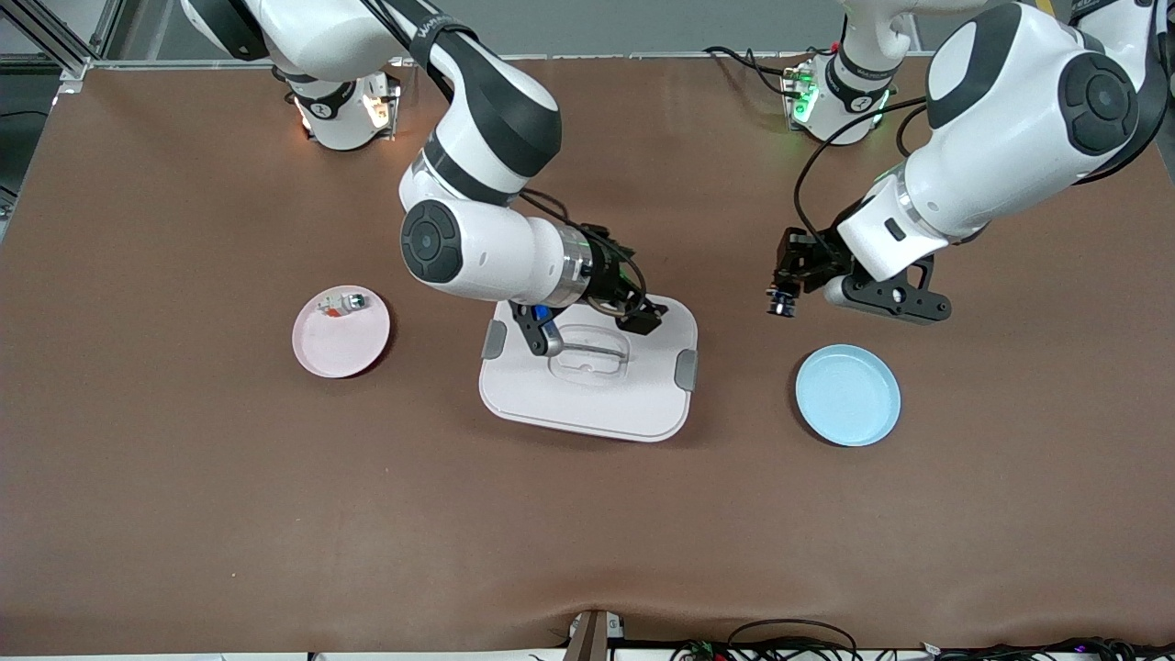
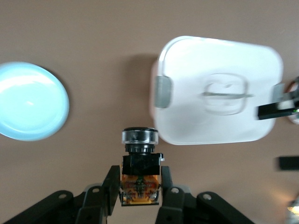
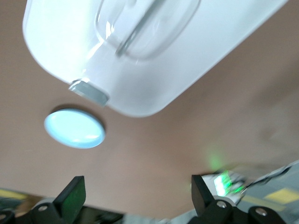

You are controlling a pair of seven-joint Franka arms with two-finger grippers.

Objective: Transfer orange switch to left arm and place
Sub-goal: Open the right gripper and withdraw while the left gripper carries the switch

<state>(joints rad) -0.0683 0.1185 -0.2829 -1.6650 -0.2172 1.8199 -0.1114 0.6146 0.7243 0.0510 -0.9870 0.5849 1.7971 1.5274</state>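
Note:
My left gripper hangs over bare table between the box and the blue plate, shut on the orange switch. In the left wrist view the orange switch sits clamped between the fingers of the left gripper, orange block inside the jaws, black body and round cap sticking out. The white box stands mid-table. My right gripper hovers open over the box lid with nothing between its fingers. The right wrist view shows the right gripper wide apart, with the box under it.
A light blue plate lies toward the left arm's end of the table, nearer the front camera than the left gripper. A pink plate toward the right arm's end holds a small white switch.

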